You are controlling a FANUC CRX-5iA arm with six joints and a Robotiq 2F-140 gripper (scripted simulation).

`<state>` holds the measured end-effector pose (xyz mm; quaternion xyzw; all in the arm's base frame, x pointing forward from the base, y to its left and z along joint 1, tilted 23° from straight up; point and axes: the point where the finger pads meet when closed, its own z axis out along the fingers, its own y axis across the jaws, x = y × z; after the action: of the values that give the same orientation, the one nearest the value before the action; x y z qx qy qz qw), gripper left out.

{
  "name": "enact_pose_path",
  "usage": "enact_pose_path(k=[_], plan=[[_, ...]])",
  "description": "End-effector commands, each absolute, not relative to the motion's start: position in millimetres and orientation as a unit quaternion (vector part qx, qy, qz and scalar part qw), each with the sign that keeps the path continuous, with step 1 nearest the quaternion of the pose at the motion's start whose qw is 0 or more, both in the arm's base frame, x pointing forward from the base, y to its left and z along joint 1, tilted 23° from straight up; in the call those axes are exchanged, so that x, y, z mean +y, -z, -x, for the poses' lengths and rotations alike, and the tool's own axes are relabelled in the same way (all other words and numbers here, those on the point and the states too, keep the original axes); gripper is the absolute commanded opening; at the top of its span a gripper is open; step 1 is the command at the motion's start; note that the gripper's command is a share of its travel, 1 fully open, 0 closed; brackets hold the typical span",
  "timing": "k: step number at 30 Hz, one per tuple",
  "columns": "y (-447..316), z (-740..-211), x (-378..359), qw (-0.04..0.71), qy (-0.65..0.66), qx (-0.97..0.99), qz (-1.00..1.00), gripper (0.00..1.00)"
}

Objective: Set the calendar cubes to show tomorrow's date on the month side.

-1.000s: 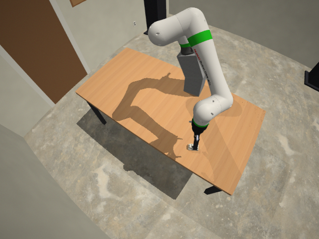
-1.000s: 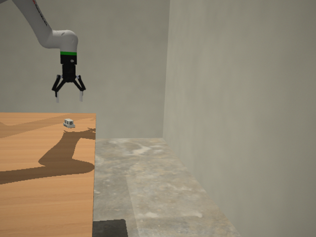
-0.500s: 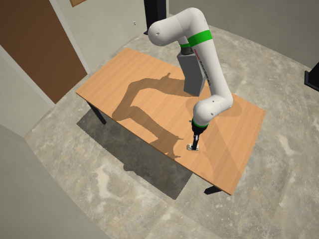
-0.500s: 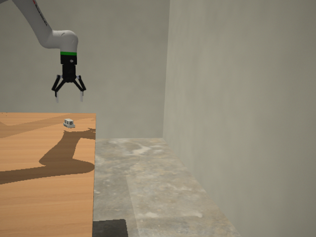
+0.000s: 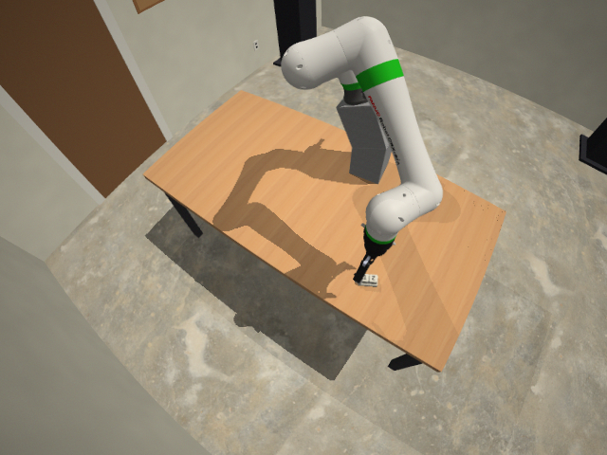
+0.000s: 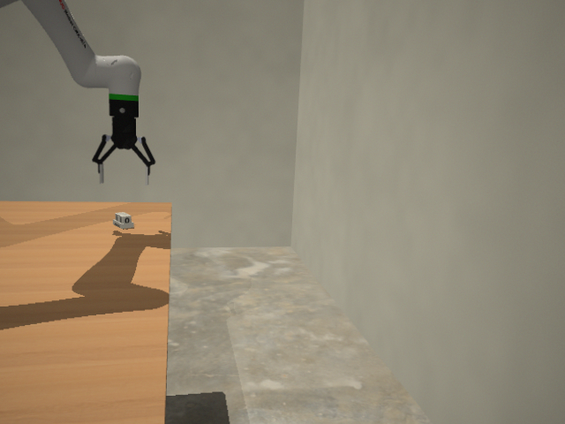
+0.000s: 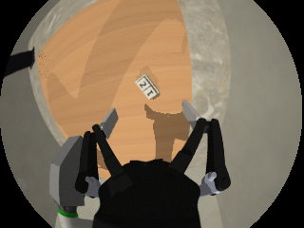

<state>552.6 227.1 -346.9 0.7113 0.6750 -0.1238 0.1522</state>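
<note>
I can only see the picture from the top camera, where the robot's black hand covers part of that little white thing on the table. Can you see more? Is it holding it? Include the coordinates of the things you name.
Observer: No. In the exterior view, the gripper (image 6: 124, 183) (image 7: 148, 109) is open, its fingertips up in the air above the table (image 6: 91, 360) (image 7: 128, 43).

Visitor: What's hidden beneath it, then?

Observer: The wrist view shows the top of the little calendar (image 6: 123, 221) (image 7: 146, 86) uncovered: two cubes side by side, a 2 on one and a 1 on the other.

Visitor: Any numbers on its sides?

Observer: Yes, the exterior view shows a 0 on an upright face at one end.

The gripper (image 5: 358, 279) (image 6: 124, 182) (image 7: 148, 109) was turned, its fingertips shifted left in the top view. The right-hand part of the calendar (image 5: 371, 281) (image 6: 123, 221) (image 7: 147, 86) was thereby uncovered there.
</note>
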Motion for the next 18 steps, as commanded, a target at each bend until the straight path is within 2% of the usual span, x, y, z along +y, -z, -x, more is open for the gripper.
enact_pose_path(k=[1,18], plan=[[347.5,-552.9,227.1,0.164,0.113,0.643,-0.74,1.0],[352.7,-553.3,225.0,0.189,0.065,0.417,-0.887,1.0]])
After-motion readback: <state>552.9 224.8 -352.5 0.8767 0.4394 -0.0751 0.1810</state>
